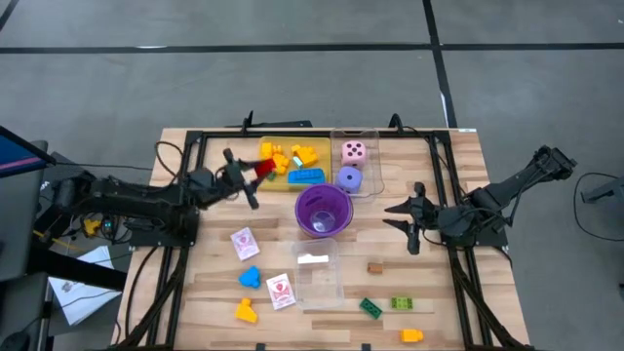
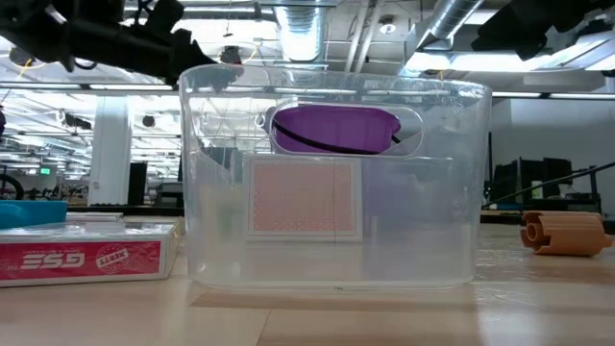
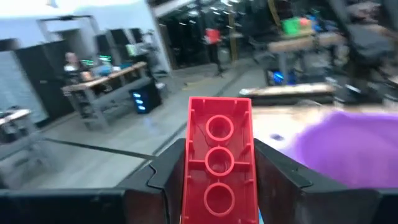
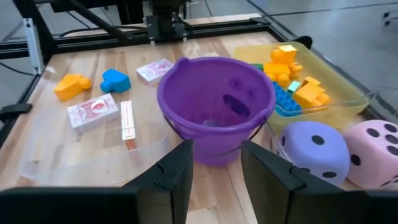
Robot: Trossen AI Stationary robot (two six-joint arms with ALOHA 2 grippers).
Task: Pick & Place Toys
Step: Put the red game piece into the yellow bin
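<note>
Clamped between the left gripper's (image 1: 255, 174) dark fingers, a glossy red brick (image 1: 263, 167) hangs over the yellow tray's (image 1: 292, 185) edge in the high view, beside chunky yellow and blue bricks (image 1: 292, 161). The right gripper (image 1: 406, 218), fingers apart and empty, waits near the translucent purple cup (image 1: 323, 211).

Low view: a clear plastic tray (image 2: 327, 183) holds a patterned card (image 2: 306, 196).

Left wrist view: three round hollows mark the red brick's (image 3: 219, 165) underside.

Right wrist view: soft dotted dice, purple die (image 4: 312, 148) and pink die (image 4: 373, 143).
</note>
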